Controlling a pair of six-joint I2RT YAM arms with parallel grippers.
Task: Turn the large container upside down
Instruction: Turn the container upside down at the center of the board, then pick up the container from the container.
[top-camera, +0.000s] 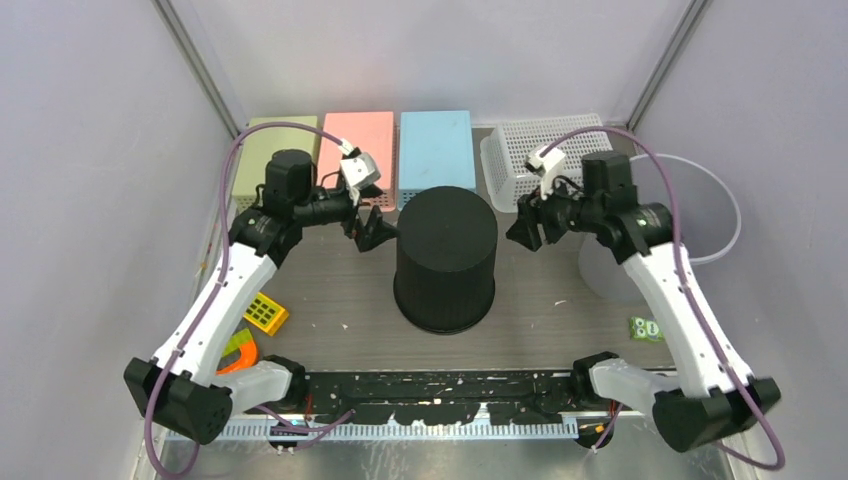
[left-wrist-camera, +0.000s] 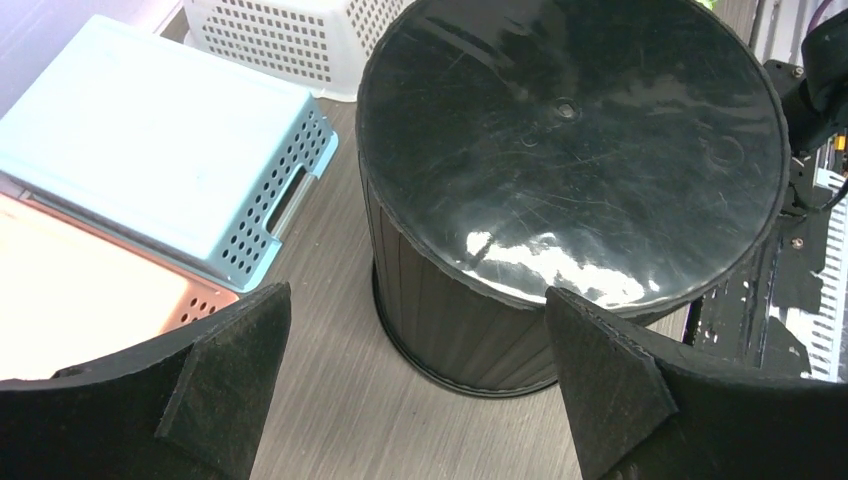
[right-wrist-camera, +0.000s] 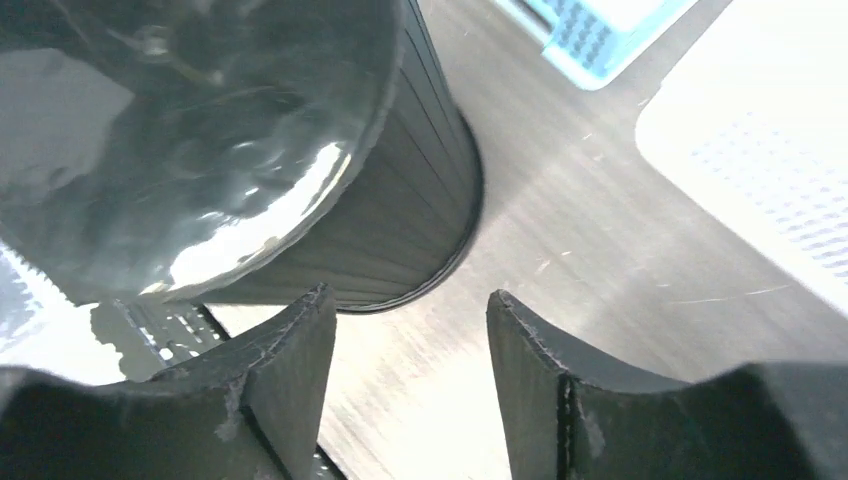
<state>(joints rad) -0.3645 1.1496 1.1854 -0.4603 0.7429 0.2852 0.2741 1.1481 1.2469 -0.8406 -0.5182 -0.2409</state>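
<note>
left arm (top-camera: 215, 300) and right arm (top-camera: 690, 320) have white shells, black joints, purple cables (top-camera: 280, 124) and black wedge-shaped fingers (left-wrist-camera: 225, 390).

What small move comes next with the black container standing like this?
Probably just draw both arms back. The black container already stands closed base up, and the left gripper and right gripper hang open beside it, fingers touching nothing.

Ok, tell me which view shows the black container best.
Top external: the black container shows whole, closed base up. Left wrist shows mostly its base; right wrist only one side.
</note>
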